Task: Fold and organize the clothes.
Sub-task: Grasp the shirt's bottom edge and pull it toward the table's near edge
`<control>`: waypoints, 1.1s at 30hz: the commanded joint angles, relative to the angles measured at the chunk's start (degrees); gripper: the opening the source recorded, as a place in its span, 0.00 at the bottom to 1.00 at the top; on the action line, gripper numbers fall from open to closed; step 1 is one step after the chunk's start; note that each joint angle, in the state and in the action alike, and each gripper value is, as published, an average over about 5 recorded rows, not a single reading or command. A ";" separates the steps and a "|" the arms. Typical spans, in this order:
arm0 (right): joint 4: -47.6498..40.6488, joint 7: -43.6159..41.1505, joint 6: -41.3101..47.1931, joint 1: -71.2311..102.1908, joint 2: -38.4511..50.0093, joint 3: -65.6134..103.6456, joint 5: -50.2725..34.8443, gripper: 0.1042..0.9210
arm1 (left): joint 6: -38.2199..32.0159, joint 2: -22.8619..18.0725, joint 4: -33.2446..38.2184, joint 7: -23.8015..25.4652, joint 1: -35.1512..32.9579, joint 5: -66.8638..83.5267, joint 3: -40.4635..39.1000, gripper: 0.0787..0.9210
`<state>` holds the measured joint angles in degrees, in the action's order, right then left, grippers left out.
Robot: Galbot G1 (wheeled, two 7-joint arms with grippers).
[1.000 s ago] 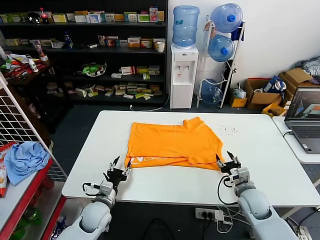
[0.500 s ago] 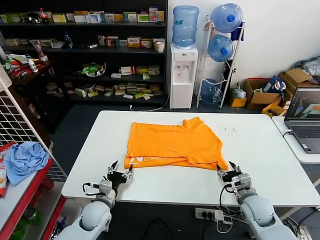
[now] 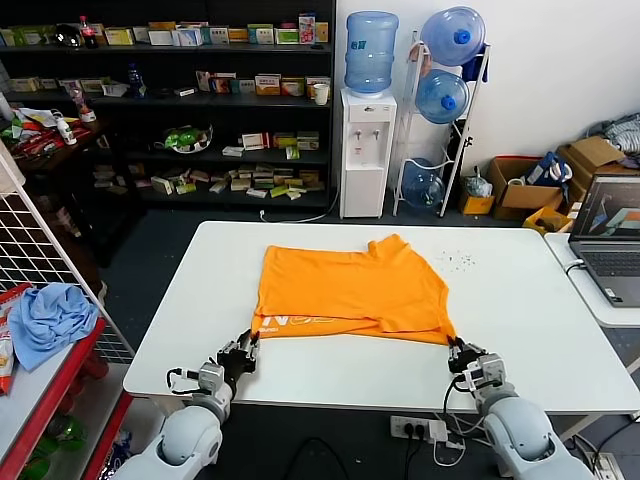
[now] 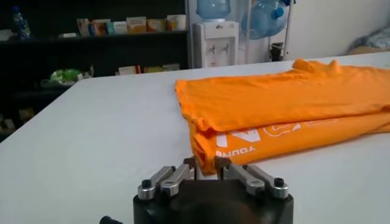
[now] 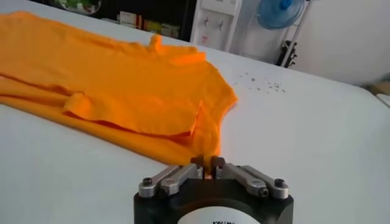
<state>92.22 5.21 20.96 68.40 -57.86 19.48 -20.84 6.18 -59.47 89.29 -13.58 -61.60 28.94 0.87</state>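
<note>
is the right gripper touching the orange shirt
Touching. In the right wrist view the right gripper has its fingertips closed on the near corner of the orange T-shirt, with no gap showing.

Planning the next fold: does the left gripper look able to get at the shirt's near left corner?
Probably yes. The left gripper sits at the near left corner of the orange T-shirt, with only bare white table around it.

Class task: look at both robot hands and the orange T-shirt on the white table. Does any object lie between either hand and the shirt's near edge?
Nothing visible does. The left hand and the right hand each sit at a near corner of the bright orange cotton T-shirt, the right one's fingers closed on its edge and the left one's still closing, only bare white table around them.
</note>
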 commanded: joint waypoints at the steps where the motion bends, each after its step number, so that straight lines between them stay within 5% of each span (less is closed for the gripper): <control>1: 3.99 0.87 1.07 3.58 2.64 0.90 -0.89 0.03 | 1.24 3.34 5.12 -0.79 -2.92 2.69 -0.11 0.17; 6: 9.70 1.83 1.83 9.39 5.24 2.67 -1.81 0.03 | 2.12 6.95 11.44 -2.15 -7.33 3.79 0.80 0.03; 22: 20.46 5.52 6.06 20.05 5.75 4.96 -1.87 0.03 | 9.16 11.51 22.15 -5.85 -17.84 2.49 3.18 0.01; 33: 22.16 7.14 5.67 16.95 7.82 6.92 -10.48 0.36 | 12.74 12.11 24.09 -5.79 -15.49 5.00 4.33 0.33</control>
<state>111.67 11.35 26.83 85.17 -51.30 25.47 -25.53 15.37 -48.94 110.18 -19.26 -76.61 32.49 4.26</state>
